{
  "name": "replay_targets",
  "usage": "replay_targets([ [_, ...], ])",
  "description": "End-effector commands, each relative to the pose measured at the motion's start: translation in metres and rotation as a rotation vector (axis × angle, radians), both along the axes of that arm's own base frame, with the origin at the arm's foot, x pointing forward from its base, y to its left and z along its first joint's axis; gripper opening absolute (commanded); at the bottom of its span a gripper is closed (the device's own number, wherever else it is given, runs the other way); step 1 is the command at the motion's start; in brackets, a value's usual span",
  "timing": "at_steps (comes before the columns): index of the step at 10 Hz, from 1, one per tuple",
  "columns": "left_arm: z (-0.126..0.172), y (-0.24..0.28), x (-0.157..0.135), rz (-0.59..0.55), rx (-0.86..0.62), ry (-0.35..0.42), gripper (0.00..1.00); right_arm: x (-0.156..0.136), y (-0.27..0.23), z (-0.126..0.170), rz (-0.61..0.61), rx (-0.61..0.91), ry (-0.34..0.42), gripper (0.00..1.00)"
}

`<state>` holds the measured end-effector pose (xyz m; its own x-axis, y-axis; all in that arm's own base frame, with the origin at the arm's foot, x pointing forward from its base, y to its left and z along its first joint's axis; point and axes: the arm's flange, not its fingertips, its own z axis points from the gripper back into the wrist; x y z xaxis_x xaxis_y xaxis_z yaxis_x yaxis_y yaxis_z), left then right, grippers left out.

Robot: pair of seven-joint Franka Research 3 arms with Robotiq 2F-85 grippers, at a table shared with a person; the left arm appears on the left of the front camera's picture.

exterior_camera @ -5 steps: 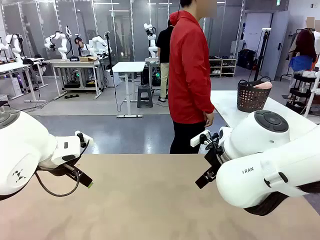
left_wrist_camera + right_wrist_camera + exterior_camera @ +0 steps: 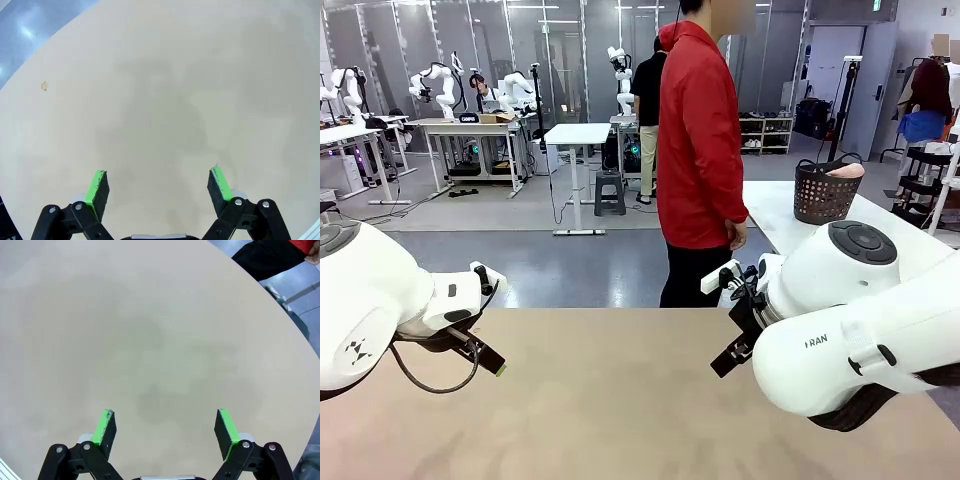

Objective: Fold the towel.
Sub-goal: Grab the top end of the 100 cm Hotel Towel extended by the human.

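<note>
Far right, on the white table (image 2: 772,212): towel (image 2: 847,170), bunched in the dark basket (image 2: 820,200).
Left gripper (image 2: 158,171): fingers wide apart, over the tan surface (image 2: 165,75).
Right gripper (image 2: 166,412): fingers wide apart, over the tan surface.

Beige table (image 2: 610,400), black left pincer (image 2: 158,171) and right pincer (image 2: 165,411), green pads (image 2: 92,189), red jacket (image 2: 698,140), dark basket (image 2: 820,200), pink towel (image 2: 847,170)

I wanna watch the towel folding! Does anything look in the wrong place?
Yes: the pink towel seems to be bunched in the dark basket on the white side table, not on the tan table under the open left gripper and right gripper.
</note>
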<state>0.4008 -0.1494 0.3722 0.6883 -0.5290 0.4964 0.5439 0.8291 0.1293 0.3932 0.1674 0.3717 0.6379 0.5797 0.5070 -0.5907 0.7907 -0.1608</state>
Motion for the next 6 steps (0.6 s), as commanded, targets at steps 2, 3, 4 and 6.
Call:
replay_targets([
  [2,0.000,0.000,0.000,0.000,0.000,0.000,1.00,0.000,0.000,0.000,-0.002,0.002,0.001,1.00],
  [3,0.000,0.000,0.000,0.000,0.000,0.000,1.00,0.000,0.000,0.000,-0.002,0.002,0.001,1.00],
  [4,0.000,0.000,0.000,0.000,0.000,0.000,1.00,0.000,0.000,0.000,-0.002,0.002,0.001,1.00],
  [6,0.021,0.007,0.002,-0.059,-0.057,0.059,1.00,0.005,-0.005,0.026,0.048,0.049,0.012,1.00],
])
